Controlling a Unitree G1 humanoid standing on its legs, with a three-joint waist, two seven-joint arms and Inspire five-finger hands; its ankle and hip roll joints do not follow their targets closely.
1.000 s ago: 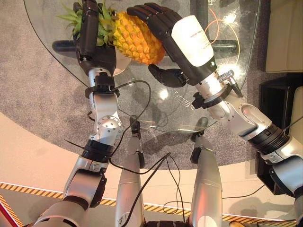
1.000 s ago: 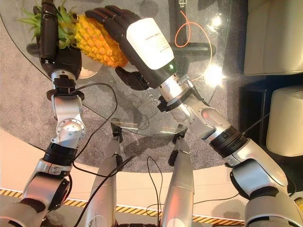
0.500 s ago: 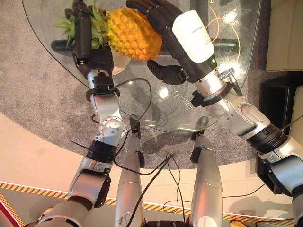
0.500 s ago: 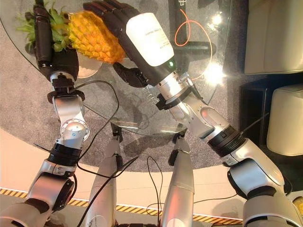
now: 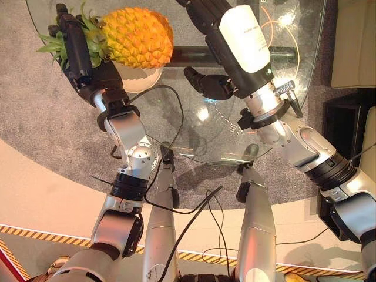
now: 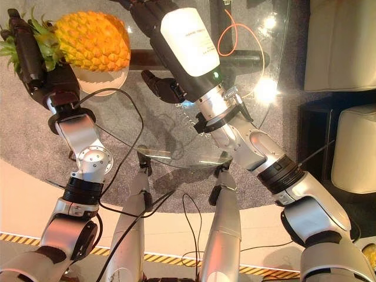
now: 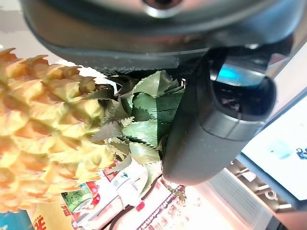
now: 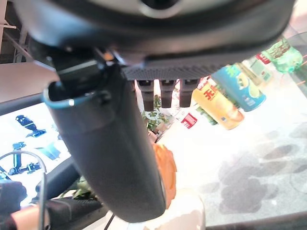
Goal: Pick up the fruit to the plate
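Note:
A yellow pineapple point(image 5: 136, 36) with a green crown is held on its side above a white plate point(image 5: 141, 78) at the far left of the round glass table point(image 5: 194, 154). My left hand point(image 5: 79, 50) grips the crown with closed fingers, and its thumb point(image 7: 211, 129) rests against the leaves point(image 7: 144, 129). My right hand point(image 5: 214, 23) hovers above the table to the right of the fruit, apart from it. It is open, with its thumb point(image 5: 205, 83) spread and its fingers point(image 8: 163, 92) straight.
An orange cable point(image 6: 226, 35) loops on the glass behind my right hand. A dark bar of the table base point(image 5: 282, 56) runs under the glass. Beige seats point(image 6: 341, 41) and a black stand point(image 5: 346, 126) are at the right. Drink cans point(image 8: 225, 103) show in the right wrist view.
The pineapple has swung left and now hangs above the white plate. My right hand has come off it. My left hand has moved left with the crown.

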